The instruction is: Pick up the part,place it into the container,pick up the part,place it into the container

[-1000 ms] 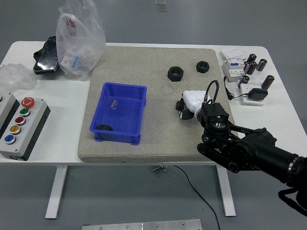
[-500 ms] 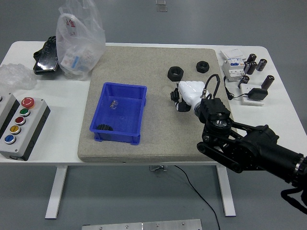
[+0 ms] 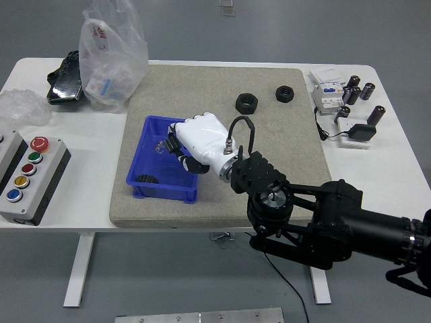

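Note:
My right hand (image 3: pixel 187 153), white-backed with dark fingers, hangs over the right half of the blue bin (image 3: pixel 151 129). Its fingers are curled down and in around a dark part that is hard to tell from the fingers themselves. The black forearm (image 3: pixel 316 219) crosses the mat's front edge from the lower right. A black toothed part (image 3: pixel 143 179) lies in the bin's near left corner, and a small dark piece (image 3: pixel 159 145) lies near its far side. Two black nuts (image 3: pixel 246 103) (image 3: pixel 285 93) lie on the grey mat (image 3: pixel 269 138) at the back right. My left hand is out of sight.
A grey button box (image 3: pixel 27 176) stands at the left front edge. A plastic bag (image 3: pixel 111 57) and a black object (image 3: pixel 64 79) lie back left. Breakers (image 3: pixel 328 94), dark cylinders (image 3: pixel 357 91) and a cabled adapter (image 3: pixel 357 132) crowd the right side.
My right hand has swung left from the mat's right half, near the nuts, to above the blue bin. Both nuts have stayed in place.

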